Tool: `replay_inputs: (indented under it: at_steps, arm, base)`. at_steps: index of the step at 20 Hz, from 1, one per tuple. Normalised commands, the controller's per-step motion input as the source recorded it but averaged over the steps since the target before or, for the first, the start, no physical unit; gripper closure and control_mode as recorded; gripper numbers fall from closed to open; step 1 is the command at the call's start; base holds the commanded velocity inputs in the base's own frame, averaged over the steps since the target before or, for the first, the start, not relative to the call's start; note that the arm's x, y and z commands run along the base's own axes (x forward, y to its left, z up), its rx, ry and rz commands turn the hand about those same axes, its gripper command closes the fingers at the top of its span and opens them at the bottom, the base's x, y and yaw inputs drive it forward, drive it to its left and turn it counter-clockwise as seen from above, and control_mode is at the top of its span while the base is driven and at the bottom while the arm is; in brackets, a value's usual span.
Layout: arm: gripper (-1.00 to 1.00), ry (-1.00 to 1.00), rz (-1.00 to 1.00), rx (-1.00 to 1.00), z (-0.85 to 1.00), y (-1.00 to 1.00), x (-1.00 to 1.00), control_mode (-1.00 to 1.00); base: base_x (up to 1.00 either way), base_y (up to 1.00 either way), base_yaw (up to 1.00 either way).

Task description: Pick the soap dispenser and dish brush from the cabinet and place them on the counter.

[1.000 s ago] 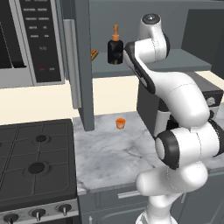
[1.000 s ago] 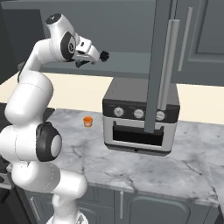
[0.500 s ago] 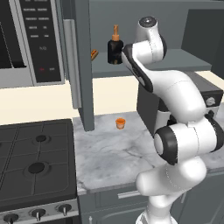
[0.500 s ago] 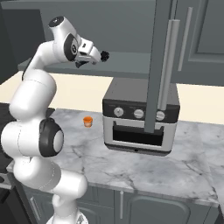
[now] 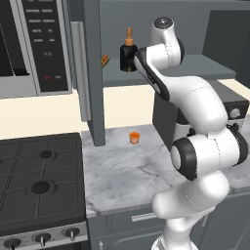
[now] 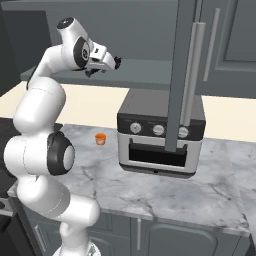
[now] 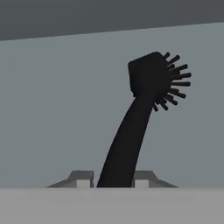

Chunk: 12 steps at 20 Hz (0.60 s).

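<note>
The dish brush [image 7: 144,100] is a slim black stick with a round bristled head, rising from between my fingertips [image 7: 83,179] against the grey cabinet interior. My gripper [image 7: 112,179] is shut on its handle. From the right base camera the gripper [image 6: 115,62] hangs in front of the open cabinet's shelf [image 6: 150,70], with the small dark brush head [image 6: 119,61] at its tip. The soap dispenser [image 5: 128,51], a black bottle with an orange pump, stands upright on the cabinet shelf [image 5: 195,68], just left of my arm. The marble counter [image 5: 127,171] lies below.
A tiny orange cup [image 5: 134,137] sits on the counter near the wall. A toaster oven [image 6: 160,135] stands on the counter under the open cabinet door [image 6: 187,75]. The black stove [image 5: 39,180] is to the left, with the microwave [image 5: 34,44] above it.
The arm has shifted only slightly at the cabinet shelf, with the brush still in the gripper. The soap dispenser has stayed in place.
</note>
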Motion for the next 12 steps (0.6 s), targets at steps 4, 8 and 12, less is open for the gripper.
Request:
replay_inputs:
  at_steps: [4, 8, 12]
  arm:
    - [1.0, 0.01, 0.0, 0.0, 0.02, 0.01, 0.0, -1.0]
    - [1.0, 0.05, -0.01, 0.0, 0.24, 0.11, 0.0, -1.0]
    - [1.0, 0.03, -0.01, -0.02, 0.26, 0.13, -0.04, -1.0]
  base:
    - [0.0, 0.0, 0.0]
    - [0.0, 0.0, 0.0]
    - [0.0, 0.0, 0.0]
